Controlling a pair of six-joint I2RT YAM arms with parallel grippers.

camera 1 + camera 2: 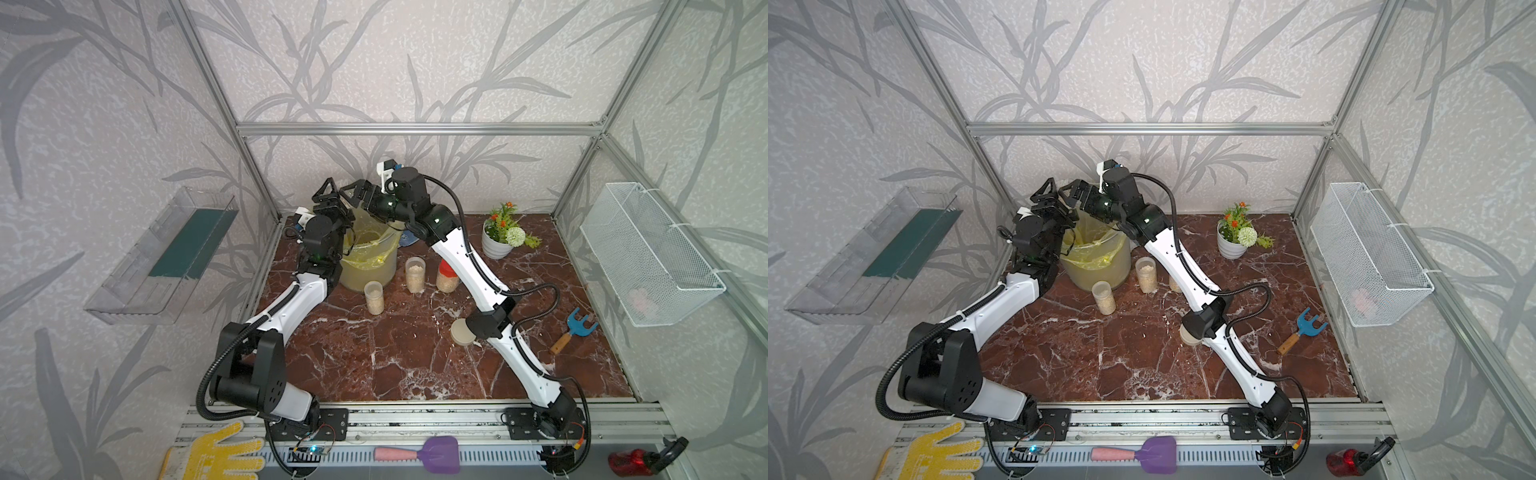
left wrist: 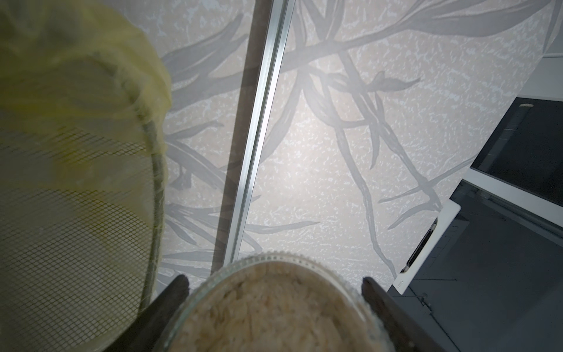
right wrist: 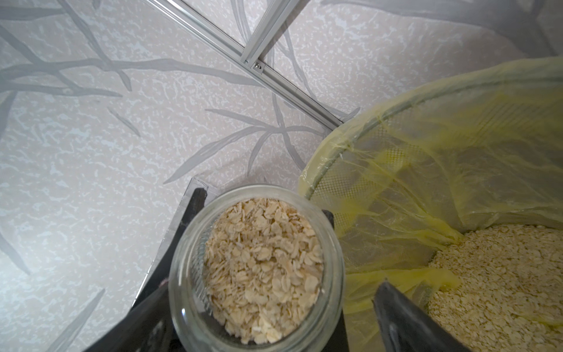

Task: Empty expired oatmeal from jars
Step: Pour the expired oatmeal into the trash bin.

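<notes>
Left pincer (image 2: 274,288) clamps squat clear jar (image 3: 184,268), lid off, full of pale oatmeal flakes (image 3: 262,262), just beside yellow-lined mesh bucket (image 3: 426,146). Right pincer (image 3: 272,286) jaws spread wide, apparently gripping nothing.

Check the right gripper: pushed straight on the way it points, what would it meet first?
Most likely the open jar of oatmeal held by the left gripper. It sits between the spread jaws of the right gripper, though depth is hard to judge.

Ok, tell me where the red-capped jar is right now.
In a top view the red-capped jar stands on the marble table, just right of a slim clear jar, partly hidden by the right arm, with the white flower pot further back.
</notes>
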